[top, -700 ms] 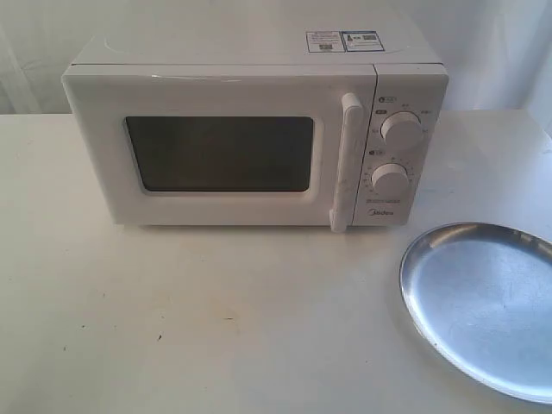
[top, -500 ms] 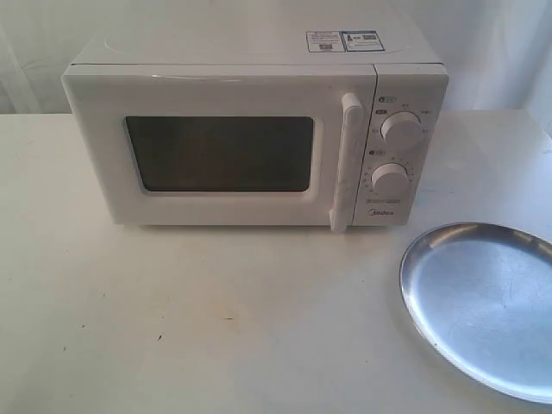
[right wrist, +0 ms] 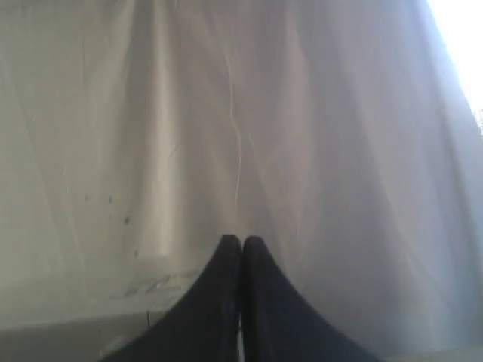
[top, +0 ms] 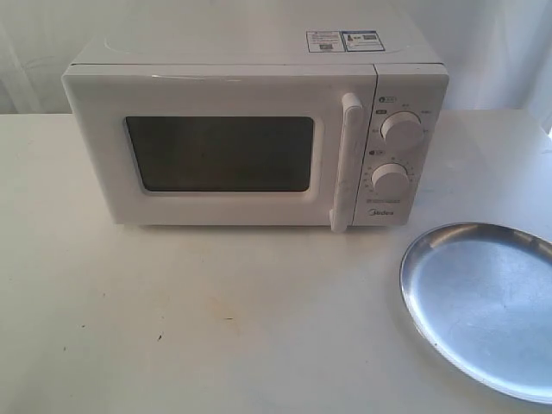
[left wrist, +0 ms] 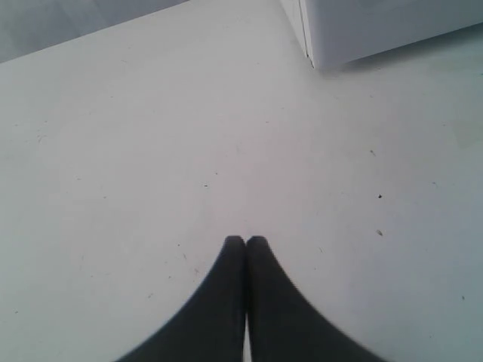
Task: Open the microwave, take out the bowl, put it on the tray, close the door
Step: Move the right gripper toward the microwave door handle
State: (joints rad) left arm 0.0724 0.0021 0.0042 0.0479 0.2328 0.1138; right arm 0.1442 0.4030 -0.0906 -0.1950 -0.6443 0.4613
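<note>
The white microwave [top: 250,129] stands at the back of the table with its door [top: 216,151] shut; the vertical handle [top: 348,159] sits beside two round knobs [top: 401,129]. The silver tray [top: 487,302] lies at the right front, with nothing on it. No bowl shows in any view. Neither gripper appears in the exterior view. My left gripper [left wrist: 246,240] is shut and holds nothing, above bare tabletop, with a lower corner of the microwave [left wrist: 362,26] ahead. My right gripper [right wrist: 241,240] is shut and holds nothing, facing a white curtain.
A white table [top: 172,319] spreads in front of the microwave, with small dark specks. A white curtain [top: 483,43] hangs behind it and fills the right wrist view. The tray runs off the exterior view's right edge.
</note>
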